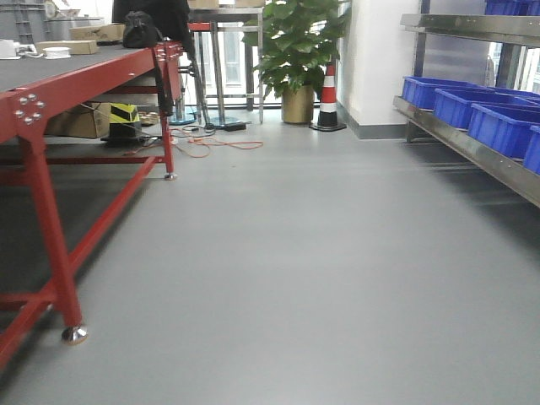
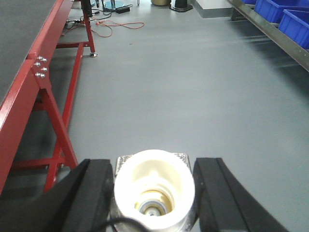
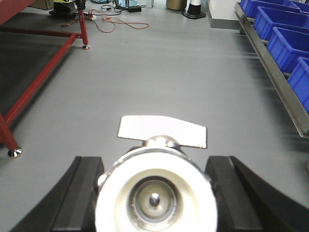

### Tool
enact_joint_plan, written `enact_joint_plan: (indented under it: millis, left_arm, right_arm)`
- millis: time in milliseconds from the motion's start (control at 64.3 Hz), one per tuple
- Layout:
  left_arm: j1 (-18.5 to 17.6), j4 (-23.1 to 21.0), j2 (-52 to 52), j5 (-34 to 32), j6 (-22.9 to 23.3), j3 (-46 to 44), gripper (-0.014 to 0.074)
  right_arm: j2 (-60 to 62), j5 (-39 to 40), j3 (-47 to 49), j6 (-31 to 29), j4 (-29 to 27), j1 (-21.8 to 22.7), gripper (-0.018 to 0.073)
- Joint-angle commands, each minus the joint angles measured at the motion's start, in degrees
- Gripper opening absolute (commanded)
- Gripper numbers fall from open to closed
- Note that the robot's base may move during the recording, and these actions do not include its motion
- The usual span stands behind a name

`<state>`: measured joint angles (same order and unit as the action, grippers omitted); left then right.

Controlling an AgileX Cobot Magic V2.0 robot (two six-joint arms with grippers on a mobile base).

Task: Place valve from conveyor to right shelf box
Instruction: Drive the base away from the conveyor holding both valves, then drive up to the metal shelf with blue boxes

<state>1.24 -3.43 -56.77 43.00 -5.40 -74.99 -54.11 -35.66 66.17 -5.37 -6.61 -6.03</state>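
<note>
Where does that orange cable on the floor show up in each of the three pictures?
Front view: the cable lies on the floor left of centre, in the upper half.
Left wrist view: the cable is near the top edge, left of centre.
Right wrist view: the cable is near the top edge, left of centre.
Shared landmark: the red table foot, just left of the cable and nearer the camera.

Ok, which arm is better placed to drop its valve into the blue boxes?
Right. The right gripper holds a valve, and the blue boxes on the shelf run along its side; the left gripper, also loaded, sits by the red table.
</note>
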Motion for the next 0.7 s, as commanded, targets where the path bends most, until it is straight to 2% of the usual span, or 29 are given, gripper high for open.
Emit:
enact_joint_plan:
  millis: [0, 684]
  left_arm:
    - [-0.28, -0.42, 0.46, -3.40, 0.07, -0.45, -0.0111]
    - [-0.28, -0.42, 0.46, -3.50, 0.07, -0.45, -0.0111]
  right_arm:
    - [0.47, 4.74, 0.46, -0.14, 0.41, 0.26, -0.0154]
    - [0.47, 4.74, 0.46, -0.14, 0.41, 0.26, -0.0154]
